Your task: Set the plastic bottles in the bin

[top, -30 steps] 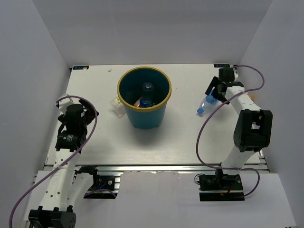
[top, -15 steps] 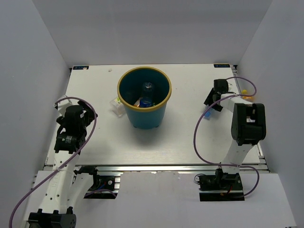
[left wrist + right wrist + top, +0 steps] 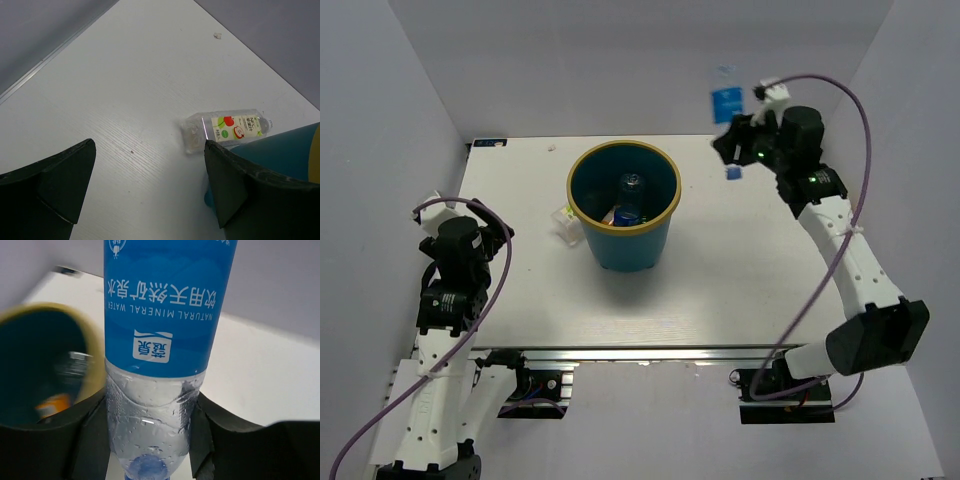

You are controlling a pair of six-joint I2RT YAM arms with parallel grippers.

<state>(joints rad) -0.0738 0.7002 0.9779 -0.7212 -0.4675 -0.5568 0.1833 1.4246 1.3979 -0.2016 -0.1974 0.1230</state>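
Observation:
My right gripper (image 3: 738, 142) is raised above the table's back right and shut on a clear plastic bottle with a blue label (image 3: 725, 100), cap end down. In the right wrist view this bottle (image 3: 162, 315) fills the middle, pinched near its neck between the fingers (image 3: 92, 430). The teal bin (image 3: 650, 245) stands mid-table, left of that gripper; a blue-label bottle (image 3: 631, 192) and an orange bottle (image 3: 620, 215) lie inside. A clear bottle with a white-green label (image 3: 227, 127) lies on the table against the bin's left side (image 3: 285, 150). My left gripper (image 3: 150, 150) is open, short of it.
White walls close in the table at the back and both sides. The right arm's purple cable (image 3: 840, 260) loops over the table's right part. A small white scrap (image 3: 217, 35) lies near the back edge.
The right gripper shut on the blue-label bottle at the table's right side, lifted it and carried it up toward the back, nearer the bin. The left arm shifted slightly left.

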